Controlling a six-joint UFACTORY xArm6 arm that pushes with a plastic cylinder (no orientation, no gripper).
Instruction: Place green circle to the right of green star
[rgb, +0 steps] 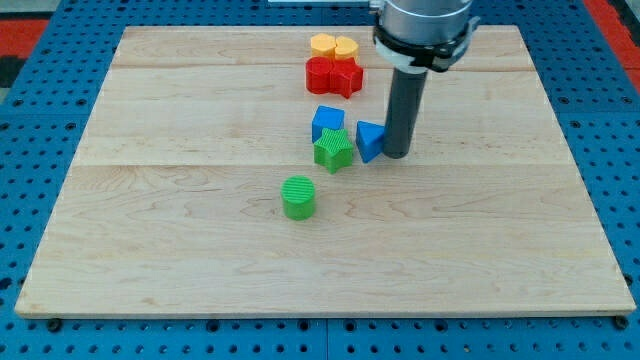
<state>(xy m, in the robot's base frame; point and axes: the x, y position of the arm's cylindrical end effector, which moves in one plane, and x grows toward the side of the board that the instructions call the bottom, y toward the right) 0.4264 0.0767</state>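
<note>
The green circle (298, 197) stands on the wooden board (180, 240), below and to the left of the green star (333, 150). The green star touches a blue cube (327, 122) above it and has a blue triangle (369, 140) close by on its right. My tip (397, 154) rests at the right side of the blue triangle, right of the green star and well up and right of the green circle.
A yellow hexagon (323, 45) and a yellow heart (346, 47) sit near the view's top, with a red circle (320, 75) and a red star (346, 77) just below them. Blue perforated table surrounds the board.
</note>
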